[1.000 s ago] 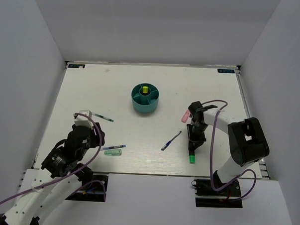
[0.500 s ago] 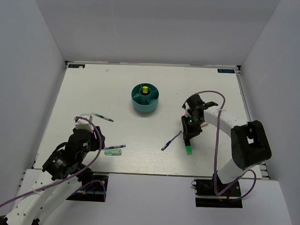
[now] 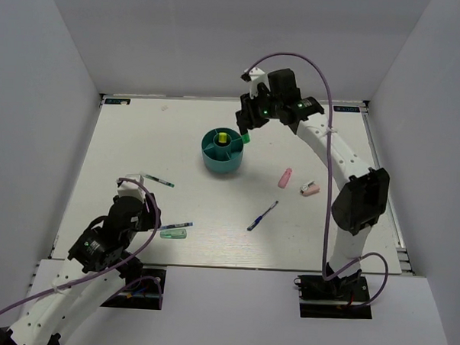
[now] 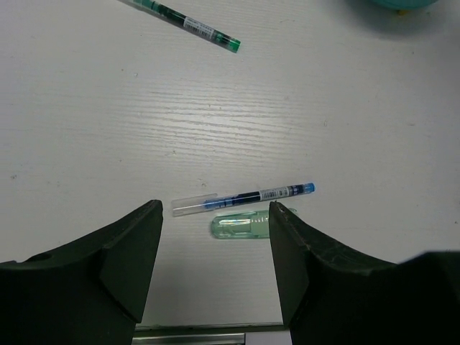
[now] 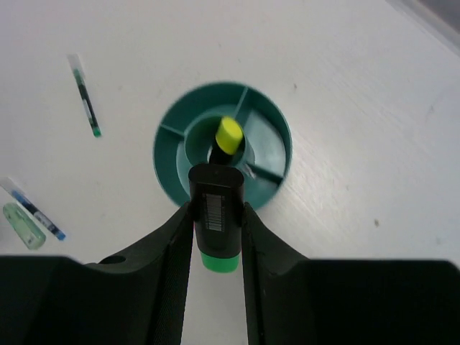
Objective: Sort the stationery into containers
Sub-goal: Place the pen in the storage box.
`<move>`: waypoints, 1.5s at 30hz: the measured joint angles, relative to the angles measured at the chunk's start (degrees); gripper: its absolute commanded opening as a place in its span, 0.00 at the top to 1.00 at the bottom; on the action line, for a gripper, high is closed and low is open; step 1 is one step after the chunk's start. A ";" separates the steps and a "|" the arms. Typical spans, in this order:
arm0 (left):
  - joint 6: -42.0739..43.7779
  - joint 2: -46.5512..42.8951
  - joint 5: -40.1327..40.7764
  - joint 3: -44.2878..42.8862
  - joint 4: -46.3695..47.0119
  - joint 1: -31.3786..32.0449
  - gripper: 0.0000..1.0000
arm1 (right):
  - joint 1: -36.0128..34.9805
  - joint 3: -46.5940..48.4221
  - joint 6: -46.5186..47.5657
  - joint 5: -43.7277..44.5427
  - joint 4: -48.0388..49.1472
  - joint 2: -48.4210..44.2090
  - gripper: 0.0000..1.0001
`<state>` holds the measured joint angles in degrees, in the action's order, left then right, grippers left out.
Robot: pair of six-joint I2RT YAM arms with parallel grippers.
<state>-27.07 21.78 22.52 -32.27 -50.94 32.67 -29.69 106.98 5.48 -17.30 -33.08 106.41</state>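
Right gripper (image 3: 252, 118) is clamped on the black-and-green marker (image 3: 246, 135). In the right wrist view the marker (image 5: 218, 205) is pinched between both fingers (image 5: 172, 237): black barrel with a white barcode label, bright green end at the bottom of the frame. From that view it is lined up over the round teal organizer (image 5: 164, 154). In the top view its green end is seen at the upper-right rim of the organizer (image 3: 215, 166), upper centre of the frame; contact with the rim cannot be told. Dividers radiating from a central well are visible, and a black marker with yellow cap (image 5: 228, 135) is stood upright in that well. Left gripper (image 4: 215, 210) is held with jaws apart and nothing between them, low at lower left of the top view. A thin blue pen (image 4: 244, 195) and a mint-green marker (image 4: 241, 226) are seen lying side by side on the table (image 3: 140, 130) beneath it. A green pen (image 4: 190, 25) is laid at upper left of the left wrist view. Two pink highlighters (image 3: 285, 177) and a second blue pen (image 3: 262, 216) are laid right of centre, apart from the organizer.
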 measured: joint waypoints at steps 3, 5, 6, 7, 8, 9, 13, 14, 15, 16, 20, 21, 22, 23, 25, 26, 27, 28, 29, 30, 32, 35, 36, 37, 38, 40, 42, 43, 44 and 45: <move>0.00 -0.11 0.83 0.02 0.00 0.00 0.29 | -0.66 -0.22 -0.81 -3.54 5.29 2.23 1.00; 0.02 -0.24 1.20 0.02 -0.07 0.02 0.29 | -1.09 -3.10 -1.16 -5.11 10.45 2.49 1.00; 0.02 -0.33 1.42 0.04 -0.09 0.02 0.29 | -1.29 -4.17 -1.44 -5.77 12.31 2.78 1.00; 0.04 -0.55 1.79 0.04 -0.09 0.00 0.29 | -1.49 -4.35 -1.79 -6.40 13.86 3.52 1.00; 0.04 -0.66 1.95 0.04 -0.11 0.00 0.29 | -1.55 -4.28 -2.08 -6.91 15.65 4.33 1.00; 0.07 -0.83 2.19 0.04 -0.11 0.02 0.29 | -1.70 -3.85 -2.60 -7.32 17.09 5.44 1.00; 0.09 -1.16 2.86 0.04 -0.28 0.00 0.29 | -1.86 -3.26 -5.68 -8.70 23.74 9.14 1.00; 0.07 -1.18 3.02 0.07 -0.42 0.02 0.29 | -1.86 -3.26 -6.60 -8.85 25.44 9.92 1.00; 0.07 -1.18 3.10 0.07 -0.52 0.00 0.29 | -1.86 -3.26 -6.99 -8.96 26.25 10.36 1.00; 0.07 -1.18 3.19 0.09 -0.59 0.00 0.29 | -1.86 -3.23 -7.48 -9.07 27.12 10.78 1.00; 0.07 -1.29 3.37 0.09 -0.96 0.00 0.29 | -1.84 -3.23 -8.83 -9.03 29.64 12.02 1.00; 0.07 -1.31 3.41 0.13 -0.98 0.02 0.29 | -1.84 -3.23 -8.98 -9.01 30.14 12.22 1.00; 0.07 -1.33 3.43 0.17 -0.98 0.02 0.29 | -1.84 -3.23 -9.14 -9.03 30.47 12.46 1.00; 0.07 -1.31 3.41 0.24 -1.01 0.00 0.29 | -1.84 -3.26 -9.20 -9.03 30.71 12.61 1.00; 0.07 -1.31 3.41 0.39 -1.01 0.00 0.29 | -1.81 -3.28 -9.18 -9.03 30.82 12.85 1.00; 0.07 -1.31 3.41 0.46 -1.03 0.00 0.29 | -1.81 -3.32 -9.18 -9.03 30.91 12.92 1.00; 0.07 -1.27 3.41 0.52 -0.98 0.00 0.29 | -1.81 -3.52 -9.16 -9.03 31.12 12.96 1.00; 0.07 -1.22 3.41 0.57 -1.01 0.00 0.29 | -1.81 -3.76 -9.09 -9.03 31.34 12.96 1.00; 0.04 -1.18 3.41 0.59 -0.96 0.02 0.29 | -1.84 -3.93 -9.07 -9.03 31.39 13.00 1.00; 0.02 -1.09 3.41 0.61 -0.94 0.00 0.29 | -1.84 -4.20 -8.94 -9.03 31.58 13.00 1.00; -0.31 -0.50 3.48 0.61 -0.90 0.00 0.28 | -1.81 -4.79 -8.72 -9.03 31.58 13.05 0.91; -1.66 1.51 4.09 0.61 -0.83 0.00 0.27 | -1.84 -4.79 -8.26 -9.03 31.52 13.57 0.77; -2.58 2.78 4.35 0.61 -0.61 0.00 0.25 | -1.84 -4.79 -8.13 -9.03 31.52 13.73 0.69; -3.21 3.69 4.57 0.61 -0.31 0.00 0.24 | -1.84 -4.83 -8.07 -9.05 31.50 13.77 0.67; -4.24 4.98 4.85 0.61 0.24 0.00 0.24 | -1.81 -4.90 -8.02 -9.05 31.50 13.81 0.65; -6.78 7.39 5.33 0.61 1.20 0.02 0.21 | -1.84 -5.16 -7.96 -9.14 31.52 13.81 0.56; -9.51 9.73 5.79 0.59 2.54 0.00 0.21 | -1.81 -5.35 -7.72 -9.25 31.52 13.84 0.54; -11.15 11.04 6.08 0.55 3.28 0.02 0.20 | -1.81 -5.53 -7.61 -9.29 31.52 13.84 0.54; -12.55 12.37 6.23 0.39 3.82 0.02 0.20 | -1.81 -5.55 -7.52 -9.29 31.50 13.84 0.54; -14.03 13.90 6.40 0.13 4.55 0.00 0.20 | -1.81 -5.64 -7.45 -9.27 31.43 13.81 0.53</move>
<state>-41.10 35.68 28.93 -32.14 -46.39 32.67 -31.51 101.34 -1.98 -26.57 -1.65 120.22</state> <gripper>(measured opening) 0.799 0.453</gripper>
